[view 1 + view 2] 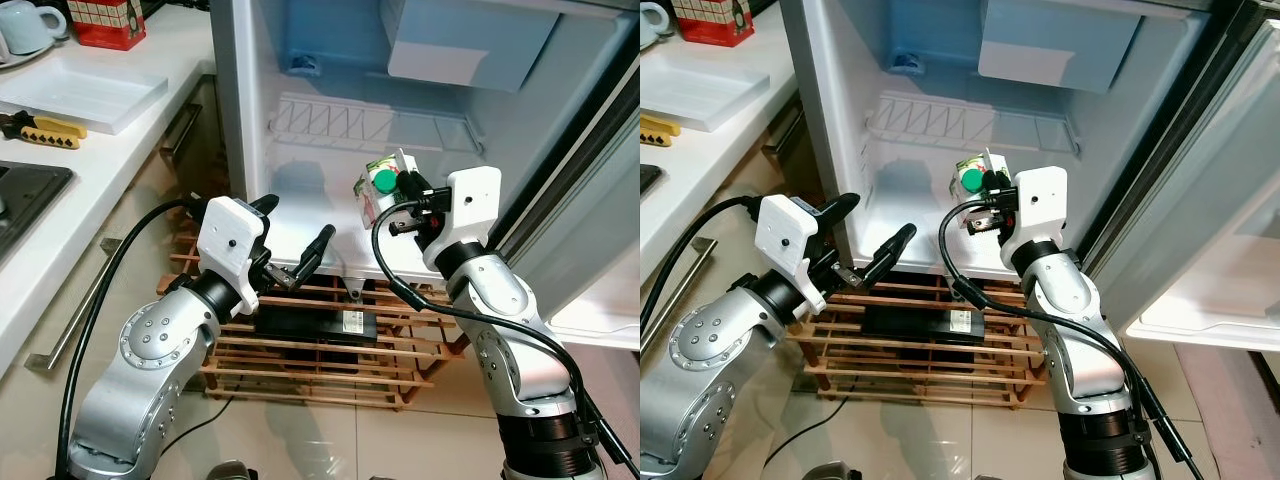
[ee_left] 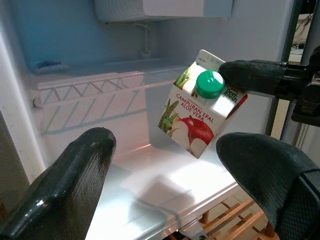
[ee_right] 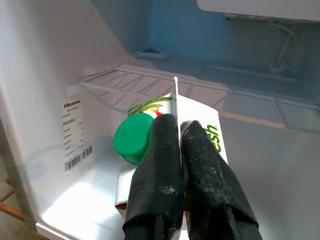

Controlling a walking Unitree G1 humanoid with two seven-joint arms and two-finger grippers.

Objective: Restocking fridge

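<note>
- Juice carton (image 1: 376, 192): green cap, apple print; hangs tilted at the fridge mouth, above the white bottom shelf (image 1: 300, 235) and below the wire rack (image 1: 350, 125).
- Right gripper (image 3: 178, 145): pinched narrow on the carton's top ridge.
- Left gripper (image 1: 295, 243): spread wide, holding nothing, low beside the carton.
- Relation: shelf lies ahead of and under the carton; right arm nearer.
</note>
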